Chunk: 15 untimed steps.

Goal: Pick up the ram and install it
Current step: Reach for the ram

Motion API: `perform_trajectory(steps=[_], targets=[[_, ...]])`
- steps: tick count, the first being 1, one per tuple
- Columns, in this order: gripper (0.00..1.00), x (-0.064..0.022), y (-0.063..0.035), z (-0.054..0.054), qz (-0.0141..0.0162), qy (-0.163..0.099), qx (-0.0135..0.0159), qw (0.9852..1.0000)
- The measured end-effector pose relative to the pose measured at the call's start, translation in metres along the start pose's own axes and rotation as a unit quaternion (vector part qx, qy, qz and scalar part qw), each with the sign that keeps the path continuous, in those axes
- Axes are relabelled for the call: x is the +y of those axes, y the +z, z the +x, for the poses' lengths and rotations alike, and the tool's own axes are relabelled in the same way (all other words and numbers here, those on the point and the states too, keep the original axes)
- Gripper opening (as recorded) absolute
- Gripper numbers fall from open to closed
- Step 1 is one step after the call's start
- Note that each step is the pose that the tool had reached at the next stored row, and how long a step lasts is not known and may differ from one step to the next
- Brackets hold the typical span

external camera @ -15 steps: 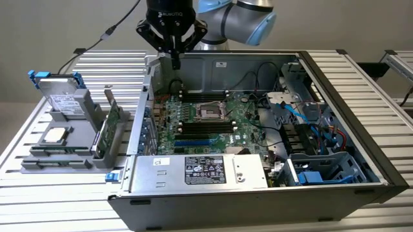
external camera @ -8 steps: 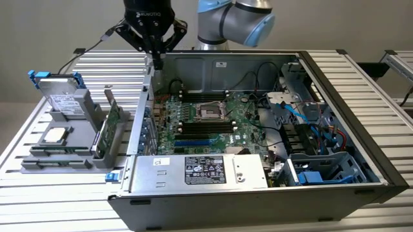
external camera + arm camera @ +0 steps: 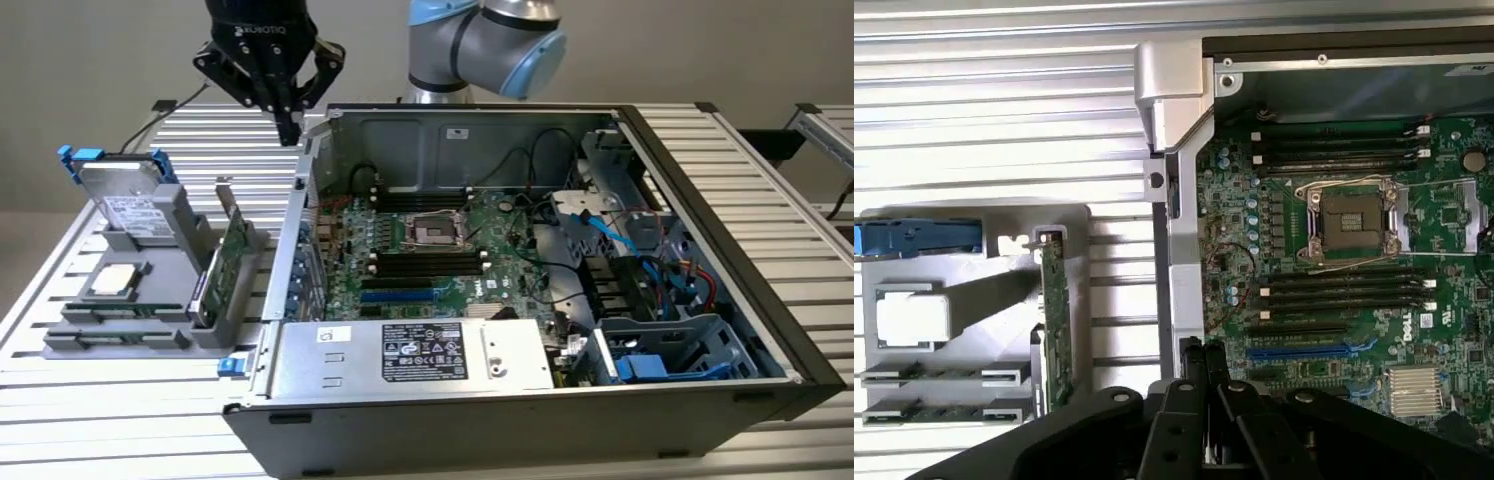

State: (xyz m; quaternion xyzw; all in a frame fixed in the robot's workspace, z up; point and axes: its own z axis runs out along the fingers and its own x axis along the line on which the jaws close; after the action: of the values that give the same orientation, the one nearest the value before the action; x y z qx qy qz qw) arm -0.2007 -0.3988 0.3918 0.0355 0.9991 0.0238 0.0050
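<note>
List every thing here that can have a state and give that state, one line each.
gripper: shut, empty, above the table beside the case
ram: lying in the grey holder, not picked up
expansion card: upright in the holder
processor: flat in the holder
computer case: open, side panel off
memory slots: empty
</note>
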Motion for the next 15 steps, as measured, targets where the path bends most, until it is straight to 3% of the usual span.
perform_trajectory(steps=[15], targets=[[0.1, -0.005, 0.003, 0.068, 0.0008, 0.001, 0.0103, 0.9999]])
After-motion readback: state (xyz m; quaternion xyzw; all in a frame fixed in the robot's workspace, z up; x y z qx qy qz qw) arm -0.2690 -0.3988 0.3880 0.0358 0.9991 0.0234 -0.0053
